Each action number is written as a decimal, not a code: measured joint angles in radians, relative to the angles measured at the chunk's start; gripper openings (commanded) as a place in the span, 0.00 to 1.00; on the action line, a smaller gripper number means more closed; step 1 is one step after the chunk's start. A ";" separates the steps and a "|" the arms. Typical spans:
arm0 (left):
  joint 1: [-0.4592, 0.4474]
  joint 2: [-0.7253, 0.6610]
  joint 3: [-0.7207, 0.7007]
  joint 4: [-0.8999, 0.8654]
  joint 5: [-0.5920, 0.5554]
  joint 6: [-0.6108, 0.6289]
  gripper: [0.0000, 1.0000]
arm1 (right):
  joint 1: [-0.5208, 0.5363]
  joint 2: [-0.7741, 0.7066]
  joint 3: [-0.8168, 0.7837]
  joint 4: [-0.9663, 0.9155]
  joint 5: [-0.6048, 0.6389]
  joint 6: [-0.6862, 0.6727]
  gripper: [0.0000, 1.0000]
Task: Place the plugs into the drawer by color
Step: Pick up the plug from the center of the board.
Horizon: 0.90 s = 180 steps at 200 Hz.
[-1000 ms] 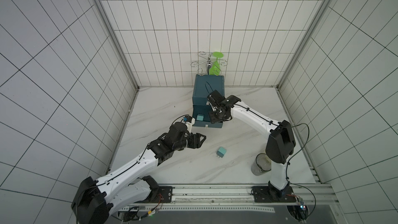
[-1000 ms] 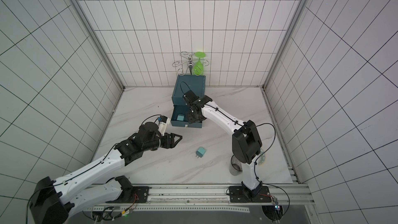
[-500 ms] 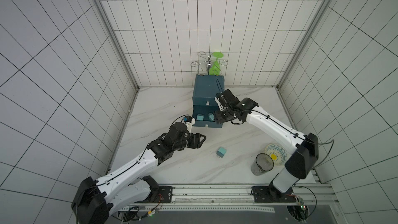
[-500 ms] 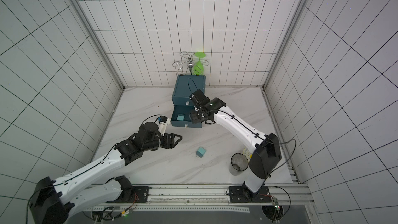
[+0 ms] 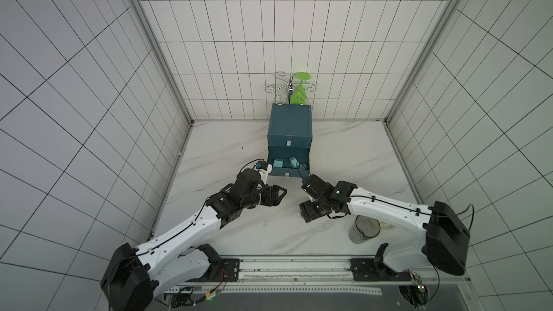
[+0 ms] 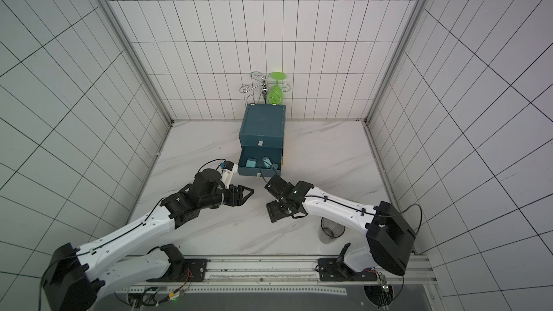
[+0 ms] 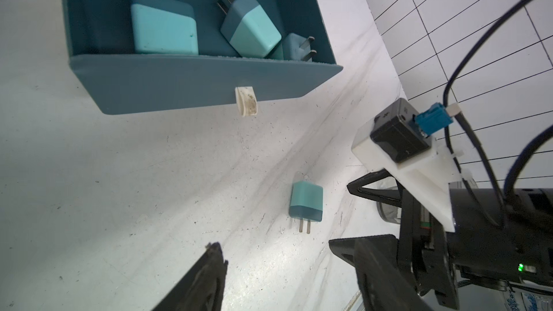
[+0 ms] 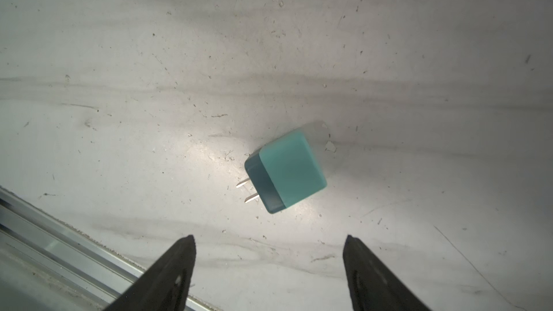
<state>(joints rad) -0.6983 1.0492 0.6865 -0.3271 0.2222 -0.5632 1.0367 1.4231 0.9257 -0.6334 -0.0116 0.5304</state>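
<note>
Our left claw [image 5: 281,195] and right claw [image 8: 269,240] gape empty, the right over the teal plug [image 8: 285,172], about five o'clock from the drawer [image 5: 287,172]. Likely light, hard, slick: we pinch its flat sides.

- No word, number or brand can be read in any view.
- Camera block [image 7: 399,136] on the right arm: small pale marks, too blurred to read.
- Pale thing [image 7: 535,302] under the right arm: blue print, too blurred to read.
</note>
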 measured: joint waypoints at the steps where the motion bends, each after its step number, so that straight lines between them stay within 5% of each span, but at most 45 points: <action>1: 0.000 0.001 0.000 0.000 0.000 0.000 0.70 | 0.000 0.000 -0.002 0.003 0.000 0.001 0.84; 111: 0.000 0.024 0.002 -0.006 0.005 0.005 0.70 | 0.013 0.133 -0.109 0.265 -0.023 0.122 0.76; 180: 0.000 0.023 0.002 -0.007 0.007 0.007 0.70 | 0.046 0.194 -0.050 0.201 0.029 0.112 0.54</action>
<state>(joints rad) -0.6983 1.0718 0.6884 -0.3344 0.2295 -0.5564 1.0824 1.6173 0.8753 -0.4320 0.0177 0.6426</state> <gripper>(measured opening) 0.696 0.579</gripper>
